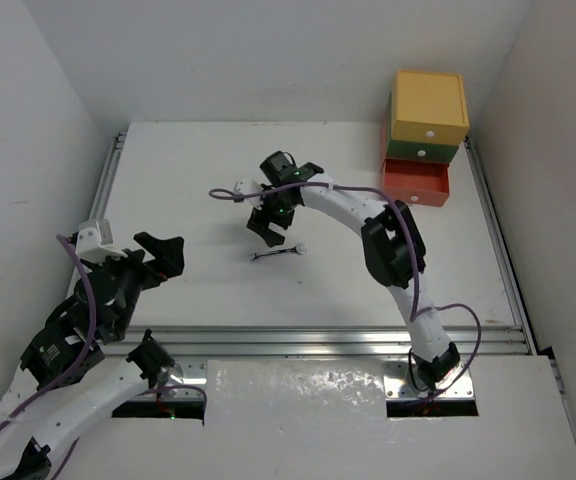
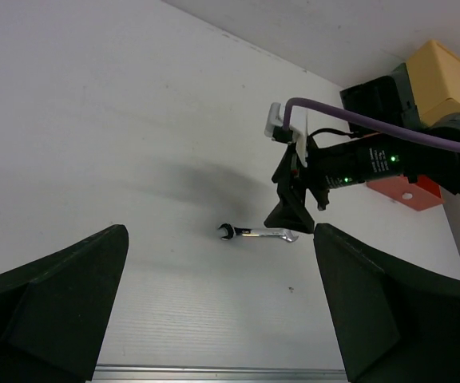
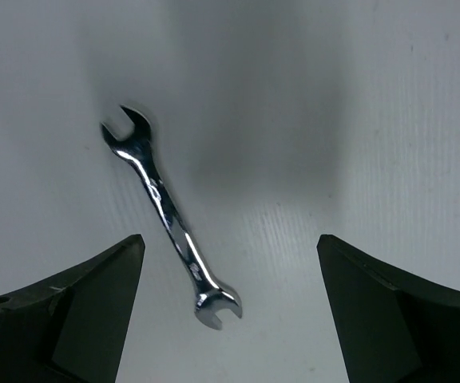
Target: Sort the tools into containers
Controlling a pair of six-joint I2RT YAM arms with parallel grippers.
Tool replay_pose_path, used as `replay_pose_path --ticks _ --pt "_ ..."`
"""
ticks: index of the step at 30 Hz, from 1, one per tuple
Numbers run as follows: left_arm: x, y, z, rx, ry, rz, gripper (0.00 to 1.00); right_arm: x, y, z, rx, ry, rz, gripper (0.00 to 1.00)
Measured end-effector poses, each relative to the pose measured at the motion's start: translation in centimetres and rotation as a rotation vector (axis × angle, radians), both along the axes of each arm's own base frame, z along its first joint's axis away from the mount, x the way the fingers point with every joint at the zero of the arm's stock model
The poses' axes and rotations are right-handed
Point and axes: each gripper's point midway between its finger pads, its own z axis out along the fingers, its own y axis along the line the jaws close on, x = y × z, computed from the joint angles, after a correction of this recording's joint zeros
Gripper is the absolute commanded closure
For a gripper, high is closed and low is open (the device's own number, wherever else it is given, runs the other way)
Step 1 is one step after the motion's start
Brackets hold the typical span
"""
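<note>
One small silver wrench (image 1: 276, 254) lies flat on the white table near its middle. It also shows in the left wrist view (image 2: 258, 233) and the right wrist view (image 3: 170, 215). My right gripper (image 1: 268, 226) hovers just behind and above it, open and empty, with the wrench's near end between the fingers (image 3: 230, 315). My left gripper (image 1: 164, 254) is open and empty at the left, well apart from the wrench (image 2: 222, 319). The yellow drawer (image 1: 428, 104), green drawer (image 1: 418, 150) and orange-red drawer (image 1: 415, 182) stand stacked at the back right. The knife, screwdrivers and other wrench are out of view.
The orange-red drawer is pulled out toward the front; its contents do not show. Aluminium rails (image 1: 318, 340) border the table at the front and sides. White walls close in the left, back and right. A purple cable (image 1: 230, 194) loops off the right arm.
</note>
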Motion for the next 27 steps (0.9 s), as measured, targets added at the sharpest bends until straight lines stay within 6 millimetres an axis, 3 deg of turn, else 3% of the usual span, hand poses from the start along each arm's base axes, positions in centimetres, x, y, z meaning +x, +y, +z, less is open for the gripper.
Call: replay_pose_path --ticks 5,11,17,27 --pt "0.0 0.0 0.0 0.000 0.000 0.000 0.00 0.7 -2.4 -2.5 -0.065 0.036 0.002 0.21" --pt "-0.1 0.1 0.1 -0.005 -0.006 0.000 0.00 -1.9 -3.1 -4.8 -0.113 0.087 0.043 0.25" --pt "-0.2 0.1 0.1 -0.006 -0.007 -0.001 0.00 -3.7 -2.0 -5.0 -0.129 0.061 0.086 0.36" --pt "-0.2 0.1 0.2 -0.007 -0.009 -0.001 0.00 -3.6 -0.6 -5.3 -0.146 0.008 0.096 0.71"
